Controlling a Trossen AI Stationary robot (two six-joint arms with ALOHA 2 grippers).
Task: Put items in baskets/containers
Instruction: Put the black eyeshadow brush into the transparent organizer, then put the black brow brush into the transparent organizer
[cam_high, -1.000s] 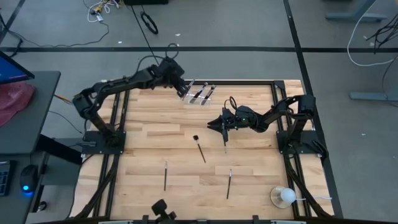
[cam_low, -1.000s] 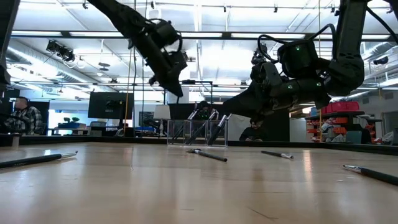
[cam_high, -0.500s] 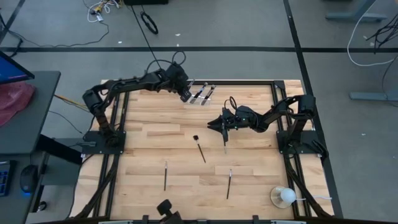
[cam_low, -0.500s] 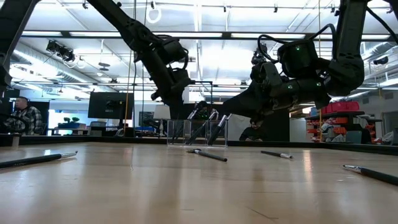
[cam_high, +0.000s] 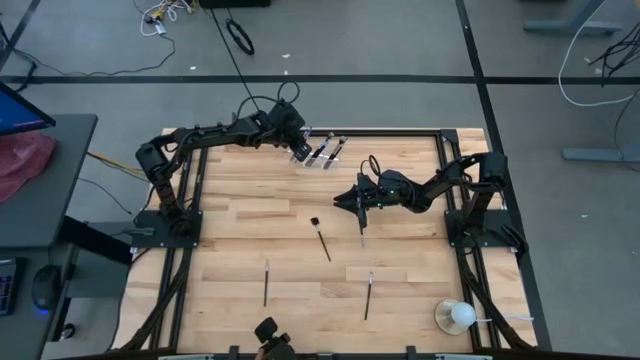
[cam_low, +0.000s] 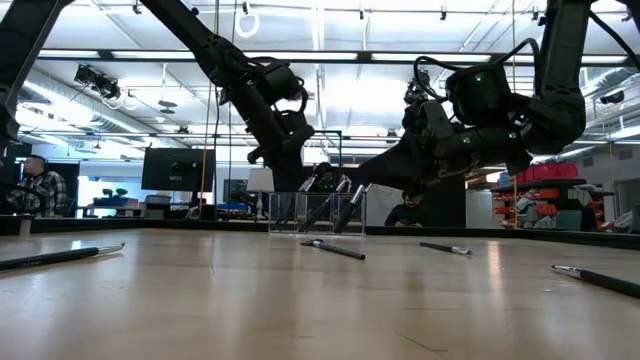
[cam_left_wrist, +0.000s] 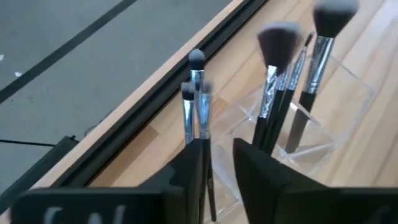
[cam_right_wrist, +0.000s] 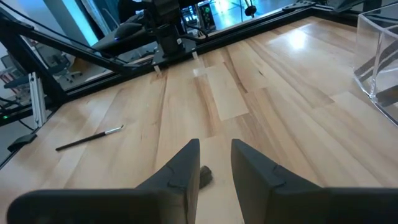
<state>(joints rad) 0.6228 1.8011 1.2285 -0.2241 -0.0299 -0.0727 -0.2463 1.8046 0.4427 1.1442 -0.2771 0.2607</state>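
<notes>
The clear holder (cam_high: 322, 152) stands at the table's far edge, with several brushes (cam_left_wrist: 277, 74) upright in it, bristles up. My left gripper (cam_left_wrist: 217, 146) hangs open over the holder's left end (cam_high: 300, 150), slanting down. Three thin brushes (cam_left_wrist: 196, 93) stand right before its fingers. My right gripper (cam_high: 340, 200) is open above mid-table with nothing between its fingers (cam_right_wrist: 214, 146), and a brush head (cam_right_wrist: 204, 176) lies on the wood just beyond them. Loose brushes lie flat on the table (cam_high: 322, 240) (cam_high: 361, 228) (cam_high: 266, 282) (cam_high: 368, 295). My left gripper has the black handle (cam_left_wrist: 205, 180) of one thin brush running down between its fingers, close beside one finger; I cannot tell whether they touch. The fingers come from above and the table's left, slanting down. The brush stands upright in the holder.
A white round object (cam_high: 458, 316) on a clear base sits at the near right corner. A dark camera mount (cam_high: 268, 335) pokes over the near edge. Black frame rails border the table. A person (cam_low: 40, 185) sits far off in the room.
My left gripper has sunk toward the holder's left end and come a little toward the table's near edge, mostly in the first half second.
</notes>
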